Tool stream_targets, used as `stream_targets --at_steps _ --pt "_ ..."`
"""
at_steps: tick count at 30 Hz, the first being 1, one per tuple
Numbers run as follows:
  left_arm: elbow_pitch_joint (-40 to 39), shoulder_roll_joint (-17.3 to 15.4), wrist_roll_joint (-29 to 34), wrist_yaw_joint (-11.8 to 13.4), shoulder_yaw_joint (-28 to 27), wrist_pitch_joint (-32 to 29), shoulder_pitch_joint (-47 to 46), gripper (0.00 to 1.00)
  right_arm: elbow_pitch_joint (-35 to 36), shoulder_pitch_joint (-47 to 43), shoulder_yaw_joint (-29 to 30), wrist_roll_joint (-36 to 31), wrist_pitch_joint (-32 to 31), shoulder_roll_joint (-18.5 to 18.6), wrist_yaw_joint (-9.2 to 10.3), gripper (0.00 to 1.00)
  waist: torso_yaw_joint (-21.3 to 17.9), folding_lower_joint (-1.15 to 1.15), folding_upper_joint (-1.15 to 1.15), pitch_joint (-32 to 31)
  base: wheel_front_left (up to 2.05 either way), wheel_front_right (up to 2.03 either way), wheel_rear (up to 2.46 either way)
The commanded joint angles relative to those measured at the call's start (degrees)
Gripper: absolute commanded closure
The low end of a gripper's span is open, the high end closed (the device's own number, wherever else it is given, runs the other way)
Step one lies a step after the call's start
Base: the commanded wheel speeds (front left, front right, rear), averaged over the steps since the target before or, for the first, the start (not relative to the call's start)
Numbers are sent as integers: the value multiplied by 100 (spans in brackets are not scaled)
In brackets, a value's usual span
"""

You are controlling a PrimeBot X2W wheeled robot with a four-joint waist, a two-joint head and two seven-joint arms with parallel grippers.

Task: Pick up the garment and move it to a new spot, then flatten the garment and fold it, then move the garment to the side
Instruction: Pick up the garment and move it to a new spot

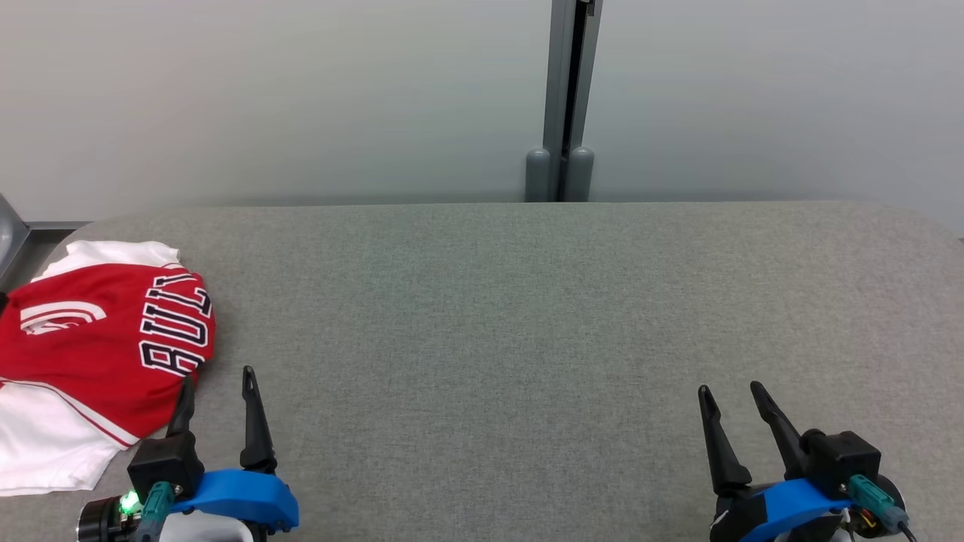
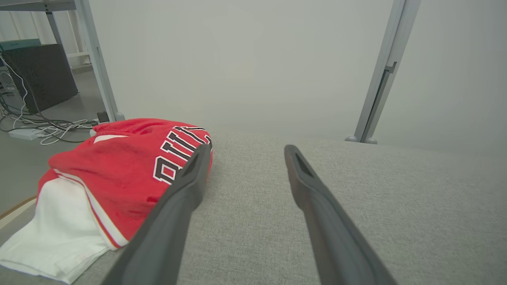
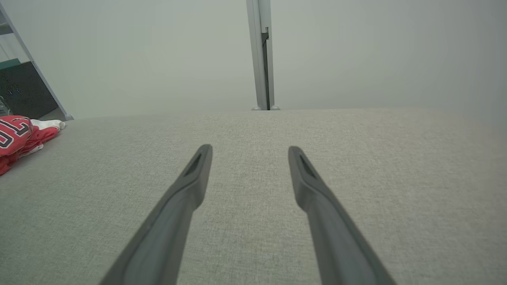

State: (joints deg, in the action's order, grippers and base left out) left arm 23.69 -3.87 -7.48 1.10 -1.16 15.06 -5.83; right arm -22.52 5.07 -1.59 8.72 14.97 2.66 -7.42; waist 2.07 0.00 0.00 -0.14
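Now the left claw (image 1: 217,376) and the right claw (image 1: 730,387) both hang released, holding nothing, over the table (image 1: 489,301). The red and white jersey (image 1: 105,339) lies just left of the left claw, beside its left finger and well left of the right claw.

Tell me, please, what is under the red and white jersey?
The jersey lies on the grey fabric surface, near its left edge. Its white part shows beneath the red layer. Anything else under the bunched cloth is covered from view.
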Motion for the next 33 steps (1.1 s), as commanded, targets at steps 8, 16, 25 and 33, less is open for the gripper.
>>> stream_targets --at_steps 8,16,25,33 --pt "-75 -78 -27 49 -11 17 -39 0 56 -1 -116 93 32 39 -11 0 337 0 0 3 0 0 0" --pt "-215 -121 -37 69 -76 17 10 0 52 -40 -138 128 29 39 -8 0 804 0 0 16 0 0 0" --pt "-306 -180 -55 101 -113 18 53 0 87 -40 -139 103 28 39 -8 0 1328 0 0 55 0 0 0" --pt "-402 -204 -93 135 -173 17 -23 0 188 -10 -84 23 29 39 -8 0 1781 0 0 192 0 0 0"
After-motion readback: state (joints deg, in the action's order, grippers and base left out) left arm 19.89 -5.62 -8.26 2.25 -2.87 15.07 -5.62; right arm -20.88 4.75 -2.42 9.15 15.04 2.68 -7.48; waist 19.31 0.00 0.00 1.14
